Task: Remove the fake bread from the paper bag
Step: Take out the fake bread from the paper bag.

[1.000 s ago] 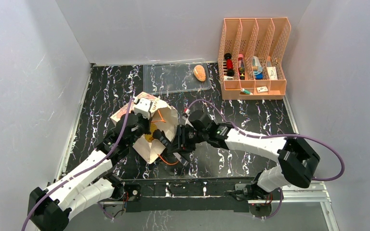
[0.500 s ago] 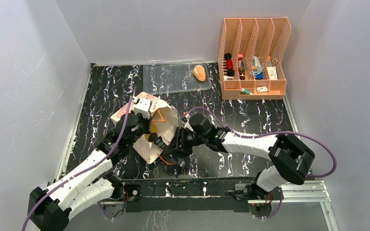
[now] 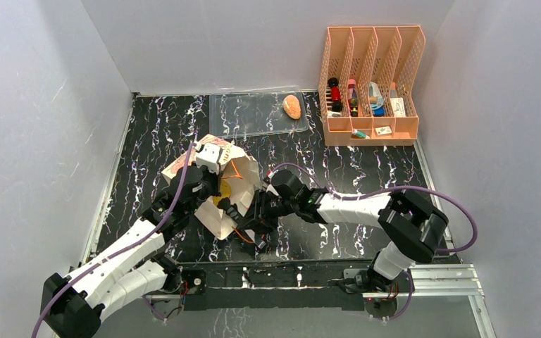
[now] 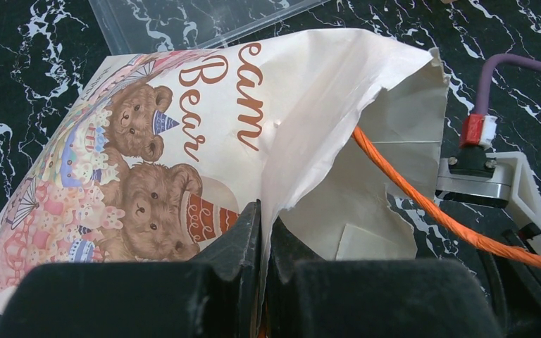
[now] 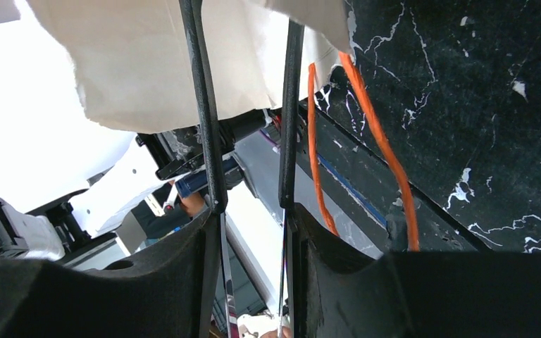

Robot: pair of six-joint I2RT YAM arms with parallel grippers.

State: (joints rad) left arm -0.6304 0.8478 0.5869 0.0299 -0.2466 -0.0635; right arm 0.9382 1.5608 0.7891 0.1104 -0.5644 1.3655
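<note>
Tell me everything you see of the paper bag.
The paper bag is cream, creased, lying on its side on the black marbled table, mouth open. Its upper face shows teddy bears and brown lettering. An orange cord handle trails from the mouth. The left hand is shut on the mouth's ragged edge.

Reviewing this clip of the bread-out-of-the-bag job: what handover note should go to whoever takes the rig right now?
Left gripper: shut, pinching the rim of the paper bag at its mouth.
Right gripper: jaws parted at the bag's mouth, beside the orange cord handle; black-tipped tongs held between them.
Bag: on its side mid-table, bear print up.
Done: one oval bun lies on the clear tray at the back.
Left: a golden piece shows inside the mouth; no other bread is in view, so it is probably still inside the bag. Likely next: reach in with the right gripper.
</note>
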